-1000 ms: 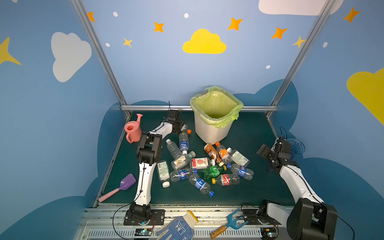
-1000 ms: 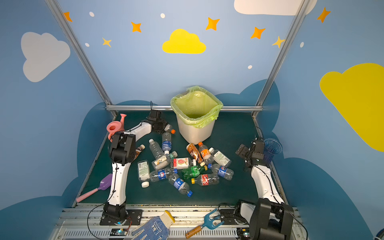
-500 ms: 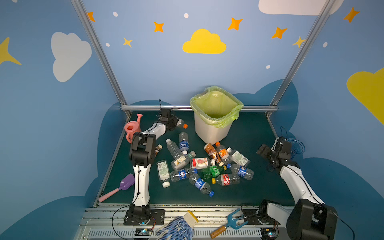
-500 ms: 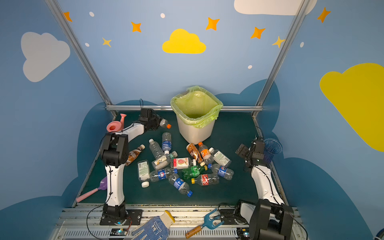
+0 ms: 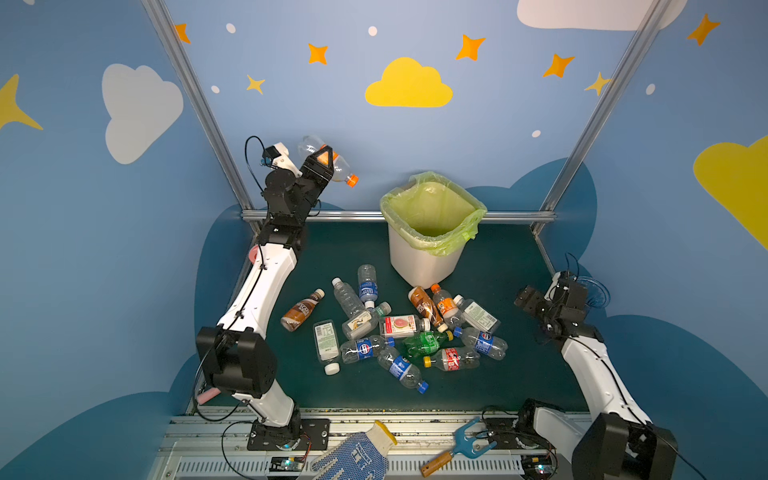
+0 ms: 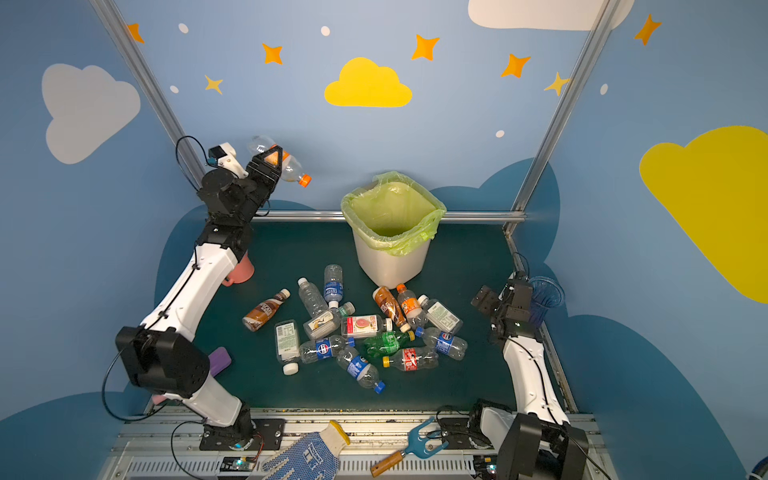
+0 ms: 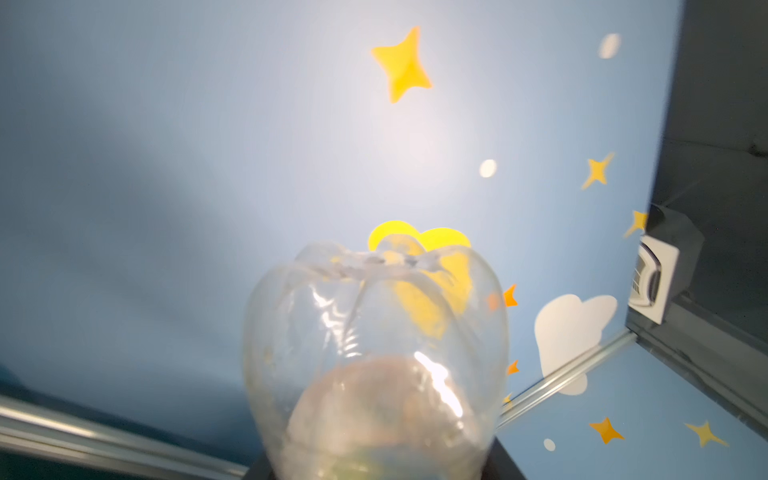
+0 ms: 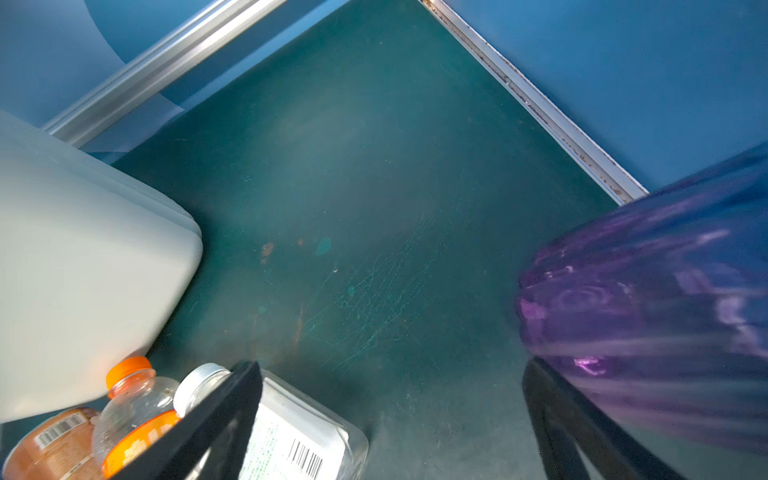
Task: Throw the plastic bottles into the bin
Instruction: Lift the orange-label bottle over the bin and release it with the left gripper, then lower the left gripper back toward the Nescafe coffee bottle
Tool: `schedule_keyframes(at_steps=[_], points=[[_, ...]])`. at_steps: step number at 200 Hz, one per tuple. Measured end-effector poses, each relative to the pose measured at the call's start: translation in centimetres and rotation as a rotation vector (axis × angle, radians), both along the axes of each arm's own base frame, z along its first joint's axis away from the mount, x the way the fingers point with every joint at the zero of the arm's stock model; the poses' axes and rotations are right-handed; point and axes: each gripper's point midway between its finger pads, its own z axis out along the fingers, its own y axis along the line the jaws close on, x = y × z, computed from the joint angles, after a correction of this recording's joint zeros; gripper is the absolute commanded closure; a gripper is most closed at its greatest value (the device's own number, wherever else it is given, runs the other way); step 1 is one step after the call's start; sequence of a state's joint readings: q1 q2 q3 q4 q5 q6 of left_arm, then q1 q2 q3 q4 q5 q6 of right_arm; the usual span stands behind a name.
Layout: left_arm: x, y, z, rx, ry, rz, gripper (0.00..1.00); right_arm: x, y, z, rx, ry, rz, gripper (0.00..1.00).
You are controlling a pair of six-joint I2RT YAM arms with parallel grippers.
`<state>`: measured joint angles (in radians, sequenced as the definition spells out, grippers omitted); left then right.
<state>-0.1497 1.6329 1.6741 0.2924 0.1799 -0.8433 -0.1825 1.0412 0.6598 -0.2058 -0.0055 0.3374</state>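
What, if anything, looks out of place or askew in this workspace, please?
A knitted glove and a blue hand fork lie on the front rail, off the mat, unrelated to the bottles. The bin liner bunches loosely at one corner. Nothing looks spilled.

Sundries on and before the bench: five pieces
1 blue-purple ribbed vase just beside the right end effector; 1 pink watering can well below the left end effector; 1 purple scoop, 1 dotted glove, 1 blue hand fork, all well apart from both.
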Motion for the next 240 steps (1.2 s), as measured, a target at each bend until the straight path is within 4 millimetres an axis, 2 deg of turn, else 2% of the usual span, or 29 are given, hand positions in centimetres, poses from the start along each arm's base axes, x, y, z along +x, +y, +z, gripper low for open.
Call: schedule_keyframes(at_steps=[10, 30, 42, 50, 56, 65, 83, 97, 109, 141, 154, 166, 176, 189, 200, 215, 231, 240], points=[[-0.5, -2.3, 1.4, 0.039, -0.028, -0.031, 0.39, 0.1, 0.3, 0.3, 0.008, -0.012, 0.015, 0.02], [0.2, -10.2, 2.8, 0.159, -0.037, -0.168, 0.27, 0.4, 1.1, 0.5, 0.031, -0.027, 0.055, 0.02], [0.9, -14.6, 1.5, 0.226, -0.003, -0.261, 0.2, 0.7, 1.7, 0.3, 0.049, -0.018, 0.082, 0.02], [1.1, -17.0, -0.5, 0.265, 0.043, -0.315, 0.13, 0.9, 1.9, 0.3, 0.056, -0.01, 0.094, 0.02], [1.2, -18.0, -2.1, 0.291, 0.079, -0.341, 0.01, 1.1, 2.2, 0.3, 0.061, -0.006, 0.106, 0.02], [1.3, -18.8, -4.7, 0.333, 0.14, -0.364, 0.0, 1.2, 2.4, 0.5, 0.061, -0.006, 0.116, 0.02], [0.9, -18.2, -7.5, 0.392, 0.195, -0.352, 0.0, 1.3, 2.6, 1.0, 0.055, -0.018, 0.124, 0.02], [-0.2, -17.2, -7.4, 0.429, 0.188, -0.328, 0.0, 1.2, 2.7, 1.4, 0.051, -0.031, 0.126, 0.02], [-1.9, -16.2, -5.7, 0.449, 0.144, -0.303, 0.0, 1.1, 2.7, 1.7, 0.049, -0.042, 0.127, 0.02], [-7.9, -13.0, 2.2, 0.438, -0.064, -0.207, 0.0, 1.0, 3.1, 1.7, 0.05, -0.037, 0.138, 0.02], [-9.8, -11.7, 3.5, 0.431, -0.114, -0.166, 0.0, 0.9, 3.5, 1.6, 0.051, -0.032, 0.148, 0.02], [-10.6, -10.7, 3.3, 0.433, -0.121, -0.131, 0.0, 0.8, 3.8, 1.5, 0.052, -0.025, 0.157, 0.02], [-10.7, -10.2, 2.2, 0.443, -0.103, -0.111, 0.0, 0.8, 4.0, 1.3, 0.052, -0.018, 0.164, 0.02], [-10.2, -9.8, -0.6, 0.466, -0.049, -0.093, 0.0, 0.6, 4.3, 1.0, 0.053, -0.003, 0.173, 0.02], [-9.6, -9.6, -3.8, 0.493, 0.019, -0.084, 0.0, 0.5, 4.5, 0.7, 0.055, 0.009, 0.178, 0.02], [-9.1, -9.1, -9.4, 0.539, 0.136, -0.071, 0.0, 0.4, 5.0, 0.5, 0.062, 0.021, 0.189, 0.02], [-9.3, -8.0, -14.9, 0.586, 0.257, -0.05, 0.0, 0.2, 5.7, 0.2, 0.075, 0.034, 0.199, 0.02], [-9.8, -7.1, -17.3, 0.602, 0.313, -0.032, 0.0, 0.0, 6.1, -0.1, 0.087, 0.048, 0.202, 0.02]])
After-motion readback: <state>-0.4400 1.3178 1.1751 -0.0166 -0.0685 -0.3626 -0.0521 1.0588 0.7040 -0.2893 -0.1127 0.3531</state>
